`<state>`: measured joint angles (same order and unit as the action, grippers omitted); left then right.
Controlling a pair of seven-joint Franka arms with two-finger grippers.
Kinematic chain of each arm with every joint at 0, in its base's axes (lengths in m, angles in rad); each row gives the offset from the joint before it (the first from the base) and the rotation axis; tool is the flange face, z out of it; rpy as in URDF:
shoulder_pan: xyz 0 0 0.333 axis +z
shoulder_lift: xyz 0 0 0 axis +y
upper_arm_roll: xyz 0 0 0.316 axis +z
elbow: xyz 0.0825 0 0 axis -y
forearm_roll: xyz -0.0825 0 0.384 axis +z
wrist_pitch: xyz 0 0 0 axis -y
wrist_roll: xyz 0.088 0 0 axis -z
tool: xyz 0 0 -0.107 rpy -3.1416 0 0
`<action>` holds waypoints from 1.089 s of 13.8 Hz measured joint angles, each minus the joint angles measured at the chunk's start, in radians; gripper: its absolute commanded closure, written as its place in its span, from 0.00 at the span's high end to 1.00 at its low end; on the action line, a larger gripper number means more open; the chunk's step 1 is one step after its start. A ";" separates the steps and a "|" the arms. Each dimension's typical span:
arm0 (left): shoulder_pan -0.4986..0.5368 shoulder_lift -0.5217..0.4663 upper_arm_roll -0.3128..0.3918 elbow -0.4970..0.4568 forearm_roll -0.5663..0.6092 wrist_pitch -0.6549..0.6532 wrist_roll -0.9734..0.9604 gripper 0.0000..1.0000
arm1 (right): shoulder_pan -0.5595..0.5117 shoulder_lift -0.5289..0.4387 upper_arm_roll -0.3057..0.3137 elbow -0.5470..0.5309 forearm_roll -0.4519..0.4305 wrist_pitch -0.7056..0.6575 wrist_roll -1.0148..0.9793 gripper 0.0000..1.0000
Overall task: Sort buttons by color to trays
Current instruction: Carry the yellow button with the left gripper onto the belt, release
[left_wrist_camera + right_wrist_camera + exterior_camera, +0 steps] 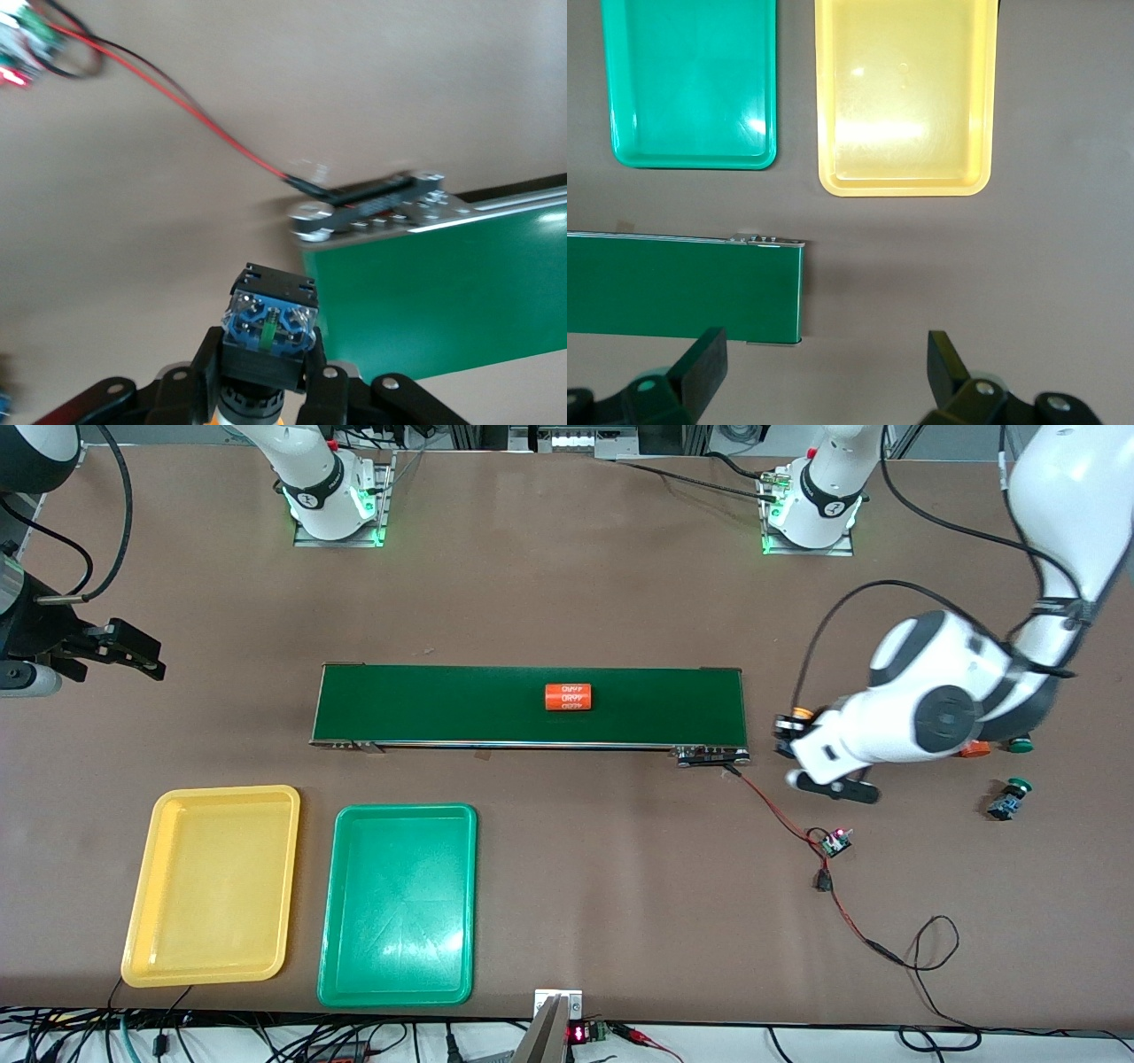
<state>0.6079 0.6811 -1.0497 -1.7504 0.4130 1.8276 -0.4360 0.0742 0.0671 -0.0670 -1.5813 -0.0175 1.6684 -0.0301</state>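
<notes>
My left gripper (787, 732) (266, 356) is shut on a button (269, 319) with a black-and-blue body and a yellow-orange cap (802, 713). It holds the button above the table, just off the conveyor's end toward the left arm's end. A green button (1010, 797) lies on the table near that end. A green cap (1021, 745) and an orange cylinder (975, 749) peek out from under the left arm. The yellow tray (213, 886) (904, 97) and the green tray (399, 903) (691, 84) are bare. My right gripper (135, 651) (826, 350) waits open, holding nothing, off the conveyor's end at the right arm's end of the table.
A long dark-green conveyor belt (443, 704) (443, 292) (673, 283) crosses the middle with an orange cylinder (568, 697) on it. Red and black wires (788, 815) run from its end to a small circuit board (835, 841).
</notes>
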 measured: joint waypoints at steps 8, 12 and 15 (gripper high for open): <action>-0.096 0.018 0.001 -0.192 0.000 0.227 -0.224 0.26 | -0.002 0.000 -0.004 0.001 0.000 0.001 0.000 1.00; -0.104 0.020 0.008 -0.204 0.001 0.245 -0.228 1.00 | -0.001 0.000 -0.002 0.001 0.000 0.001 -0.001 1.00; -0.100 0.020 0.010 -0.201 0.001 0.237 -0.229 1.00 | 0.000 0.000 0.000 0.001 0.000 0.001 -0.001 1.00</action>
<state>0.5076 0.7010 -1.0396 -1.9512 0.4137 2.0649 -0.6653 0.0743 0.0671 -0.0674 -1.5808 -0.0176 1.6691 -0.0311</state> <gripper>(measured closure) 0.211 0.000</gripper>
